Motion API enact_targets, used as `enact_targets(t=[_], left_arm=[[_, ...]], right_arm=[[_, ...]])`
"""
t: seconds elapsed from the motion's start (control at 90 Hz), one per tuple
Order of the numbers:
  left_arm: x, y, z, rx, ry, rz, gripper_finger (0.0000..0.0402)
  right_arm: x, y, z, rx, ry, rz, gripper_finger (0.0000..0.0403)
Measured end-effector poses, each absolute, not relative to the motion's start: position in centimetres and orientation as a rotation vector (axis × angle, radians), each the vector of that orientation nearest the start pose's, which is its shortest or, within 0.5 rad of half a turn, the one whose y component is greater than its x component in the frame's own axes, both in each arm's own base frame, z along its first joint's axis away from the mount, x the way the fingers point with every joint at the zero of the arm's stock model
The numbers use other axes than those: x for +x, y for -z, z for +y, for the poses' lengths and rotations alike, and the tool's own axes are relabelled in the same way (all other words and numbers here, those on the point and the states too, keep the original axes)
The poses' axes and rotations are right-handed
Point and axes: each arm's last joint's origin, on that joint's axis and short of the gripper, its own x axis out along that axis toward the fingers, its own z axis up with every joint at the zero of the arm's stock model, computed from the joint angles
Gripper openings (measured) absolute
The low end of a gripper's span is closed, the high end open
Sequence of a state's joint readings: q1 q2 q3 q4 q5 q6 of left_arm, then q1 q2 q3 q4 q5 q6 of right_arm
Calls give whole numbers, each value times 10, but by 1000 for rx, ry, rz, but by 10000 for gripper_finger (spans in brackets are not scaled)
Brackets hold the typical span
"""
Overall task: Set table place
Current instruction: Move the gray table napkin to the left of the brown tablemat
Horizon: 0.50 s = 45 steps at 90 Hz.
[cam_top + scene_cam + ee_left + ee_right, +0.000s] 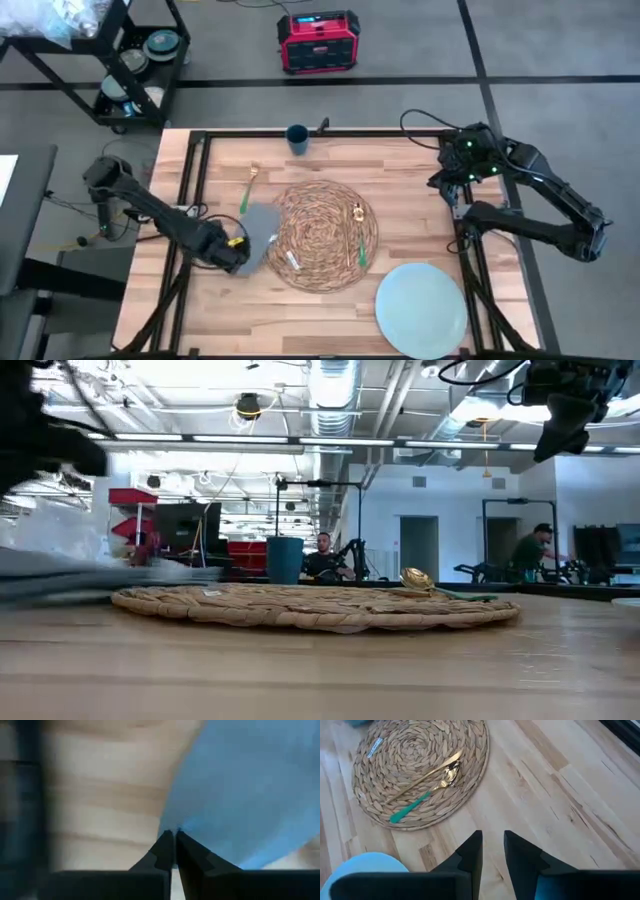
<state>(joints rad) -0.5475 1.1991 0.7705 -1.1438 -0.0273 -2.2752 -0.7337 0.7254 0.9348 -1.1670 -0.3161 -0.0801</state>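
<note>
The fingers (175, 851) of our left gripper (236, 254) are pressed together on the edge of the grey napkin (262, 232), low at the left of the counter (330, 310) in the high view. The fingers (470, 851) of our right gripper (455, 203) stand slightly apart, holding nothing, above the counter's right rail.

We see one cup (297, 138), dark blue, at the counter's upper edge; what it holds we cannot tell. One pale-blue plate (421, 309) lies bare at the lower right.

The woven placemat (325, 234) lies in the middle of the counter, the napkin overlapping its left edge. On it we count one gold spoon with a green handle (356, 240) at its right side. One fork with a green handle (248, 187) lies on the wood to the upper left of the placemat.
</note>
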Motion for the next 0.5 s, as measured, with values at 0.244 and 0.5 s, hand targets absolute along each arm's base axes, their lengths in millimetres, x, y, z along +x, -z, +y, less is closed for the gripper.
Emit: enact_targets(t=[0.244,0.5], left_arm=[[128,-226,-62,-1300,-1371,963,0],[149,-199,-70,-1469,-1206,903,0]], right_arm=[[86,-311,-65,403,351,835,67],[87,-313,-67,422,370,803,67]])
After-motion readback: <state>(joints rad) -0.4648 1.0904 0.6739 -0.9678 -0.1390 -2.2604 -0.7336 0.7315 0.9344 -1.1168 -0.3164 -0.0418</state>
